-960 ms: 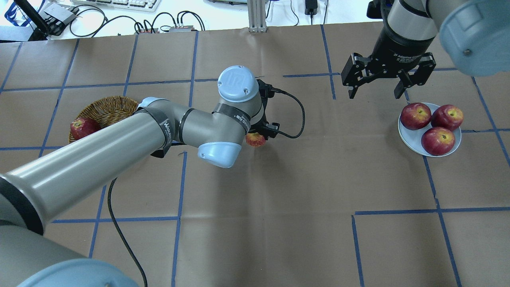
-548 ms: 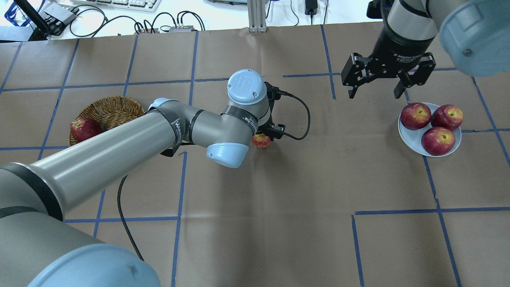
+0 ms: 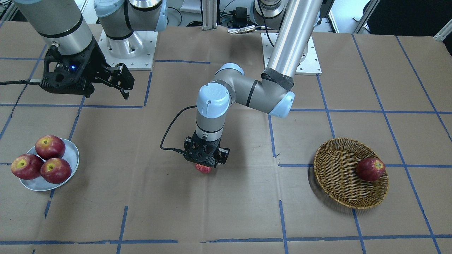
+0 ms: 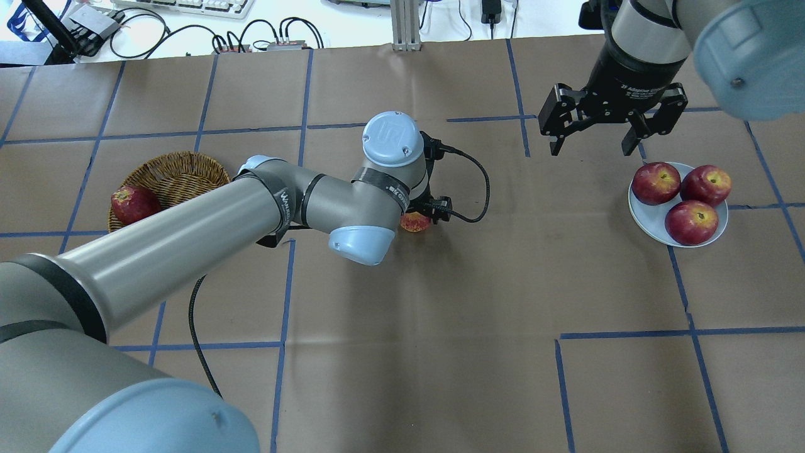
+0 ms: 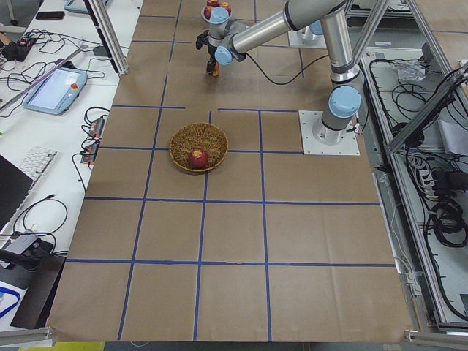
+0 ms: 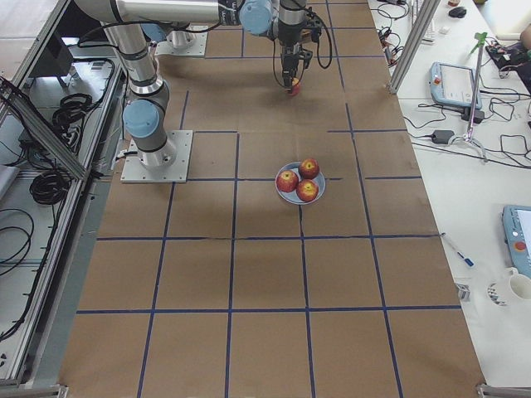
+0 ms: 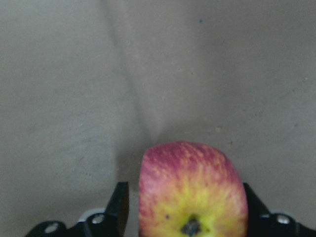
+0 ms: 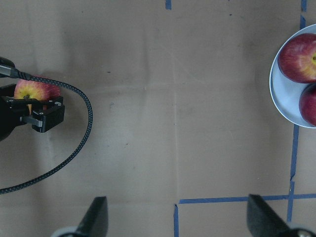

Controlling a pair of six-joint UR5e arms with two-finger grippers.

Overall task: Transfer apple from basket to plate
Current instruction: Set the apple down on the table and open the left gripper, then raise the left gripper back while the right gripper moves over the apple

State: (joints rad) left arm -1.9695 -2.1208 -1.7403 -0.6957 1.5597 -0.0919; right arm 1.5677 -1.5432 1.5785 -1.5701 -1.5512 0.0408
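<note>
My left gripper (image 3: 204, 165) is opening around the apple (image 3: 203, 168), a light red one with a yellow blush, low over the middle of the table. The apple (image 7: 192, 192) sits between the two black fingers (image 7: 121, 205) in the left wrist view and also shows in the overhead view (image 4: 415, 222). The wicker basket (image 3: 349, 199) stands behind it on my left side (image 4: 182, 160). The white plate (image 3: 72, 155) lies on my right side (image 4: 651, 220). My right gripper (image 4: 592, 151) is open and empty, hovering just beyond the plate.
One dark red apple (image 3: 370, 169) lies in the basket. Three dark red apples (image 4: 690, 222) fill most of the plate. A black cable (image 4: 478, 189) loops from the left wrist. Brown paper with blue tape lines covers the table.
My left arm has carried the apple a little to the right, away from the basket, slowing over the last half second. The right arm has not moved.
</note>
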